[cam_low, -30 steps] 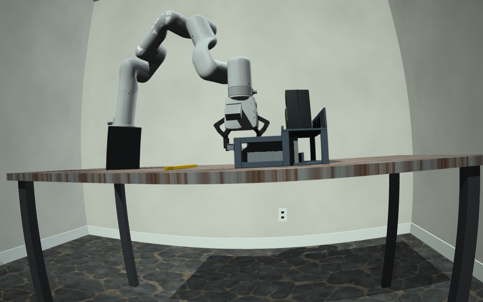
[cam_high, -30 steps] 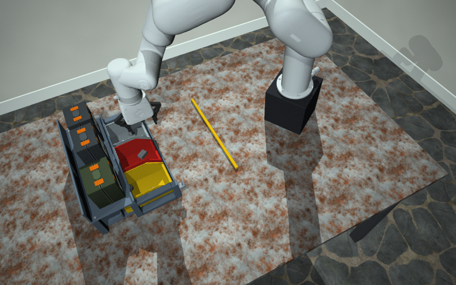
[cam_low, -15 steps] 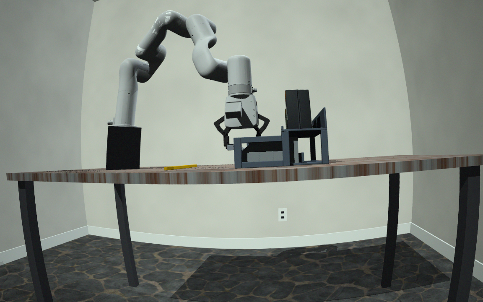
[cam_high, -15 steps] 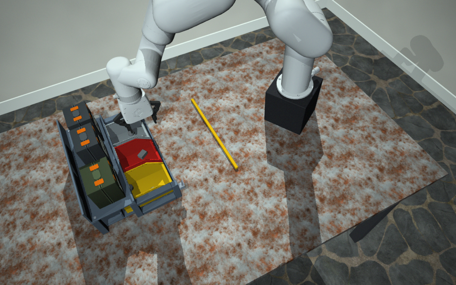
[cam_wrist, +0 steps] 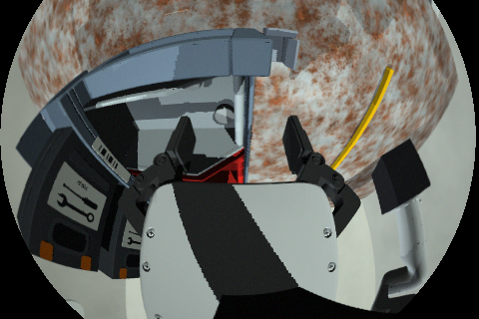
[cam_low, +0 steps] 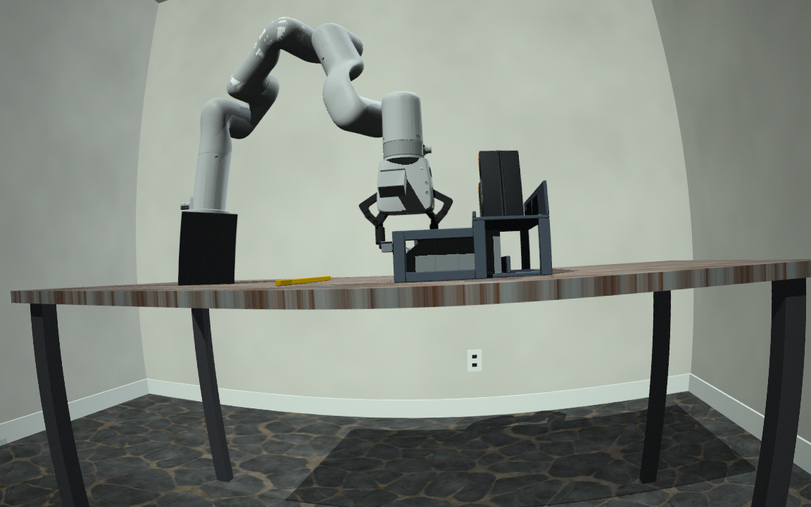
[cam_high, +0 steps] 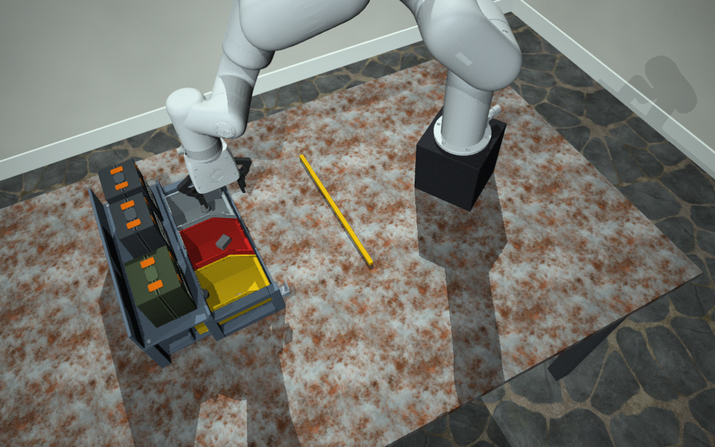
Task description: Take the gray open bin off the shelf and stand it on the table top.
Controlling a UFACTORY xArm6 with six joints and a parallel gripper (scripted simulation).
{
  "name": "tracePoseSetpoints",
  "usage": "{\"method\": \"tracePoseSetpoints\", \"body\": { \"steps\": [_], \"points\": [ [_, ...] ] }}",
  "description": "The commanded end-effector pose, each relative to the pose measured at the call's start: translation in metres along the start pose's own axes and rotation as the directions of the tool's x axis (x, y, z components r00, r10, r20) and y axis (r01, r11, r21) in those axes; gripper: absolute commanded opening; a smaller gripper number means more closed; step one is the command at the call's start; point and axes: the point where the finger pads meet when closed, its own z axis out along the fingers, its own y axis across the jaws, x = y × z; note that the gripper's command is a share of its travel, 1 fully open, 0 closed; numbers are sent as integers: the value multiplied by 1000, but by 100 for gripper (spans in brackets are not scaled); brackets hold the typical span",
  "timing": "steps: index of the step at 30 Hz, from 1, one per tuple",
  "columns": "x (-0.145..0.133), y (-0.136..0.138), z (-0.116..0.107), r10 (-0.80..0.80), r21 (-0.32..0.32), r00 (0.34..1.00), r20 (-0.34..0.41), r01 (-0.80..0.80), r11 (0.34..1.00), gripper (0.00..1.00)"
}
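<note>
The gray open bin (cam_high: pixel 181 209) (cam_low: pixel 449 263) (cam_wrist: pixel 160 142) sits at one end of the blue-gray shelf (cam_high: pixel 279 298) (cam_low: pixel 399 261) (cam_wrist: pixel 205 57). A round gray part (cam_wrist: pixel 224 114) lies in it. My gripper (cam_high: pixel 225 198) (cam_low: pixel 407 234) (cam_wrist: pixel 239 127) is open and points down. One finger is over or just inside the gray bin; the other is outside the shelf's front rail, above the table. Nothing shows held between them. The red bin (cam_high: pixel 198 236) (cam_wrist: pixel 225 171) stands beside the gray one with a gray block (cam_high: pixel 223 241) in it. The yellow bin (cam_high: pixel 232 277) is at the other end.
Dark tool cases (cam_high: pixel 140 233) (cam_low: pixel 490 182) (cam_wrist: pixel 70 231) and a green case (cam_high: pixel 160 303) stand on the raised rear tier. A yellow bar (cam_high: pixel 337 213) (cam_low: pixel 303 280) (cam_wrist: pixel 371 110) lies on the table between the shelf and the arm's black base (cam_high: pixel 443 183) (cam_low: pixel 207 248).
</note>
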Motion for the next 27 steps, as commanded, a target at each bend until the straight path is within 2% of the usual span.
{"method": "tracePoseSetpoints", "body": {
  "steps": [1,27],
  "points": [
    [1,-2,-2,0,4,1000,-1,0,1000,100],
    [1,-2,1,0,4,1000,-1,0,1000,100]
  ]
}}
